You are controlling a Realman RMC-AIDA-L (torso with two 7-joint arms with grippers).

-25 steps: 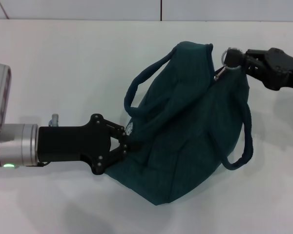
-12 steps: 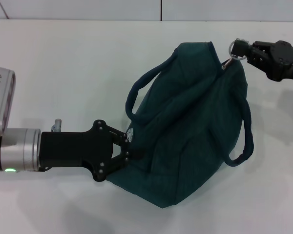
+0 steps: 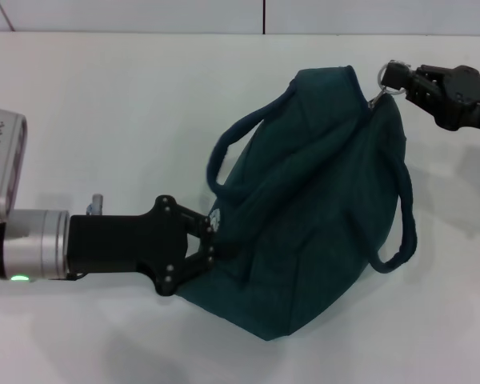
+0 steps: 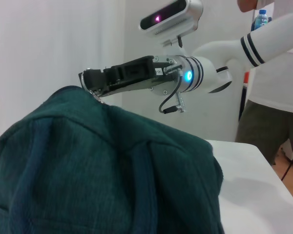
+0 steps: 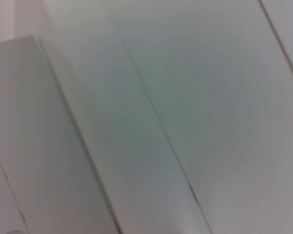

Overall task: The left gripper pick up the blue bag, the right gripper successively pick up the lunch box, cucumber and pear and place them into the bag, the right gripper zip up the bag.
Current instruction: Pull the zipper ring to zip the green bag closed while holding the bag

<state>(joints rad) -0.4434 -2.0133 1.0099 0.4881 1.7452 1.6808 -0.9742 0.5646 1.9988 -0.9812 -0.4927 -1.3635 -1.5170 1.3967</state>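
The black two-finger left gripper [image 3: 210, 246] on its silver green-lit wrist sits lower left, clamped; the black right gripper [image 3: 397, 78] reaches in upper right, pinched closed.

bag contents: hidden | right hand [image 3: 402, 80]: arm cut off | right wrist view: blurred

Only blurred pale panels [image 5: 151, 112] crossed by thin dark seams [image 5: 141, 92].

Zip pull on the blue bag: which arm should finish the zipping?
Right. The right gripper is already shut on the ring zip pull at the far corner of the blue bag. The left gripper is clamped on the bag's near side, anchoring it against the pull.
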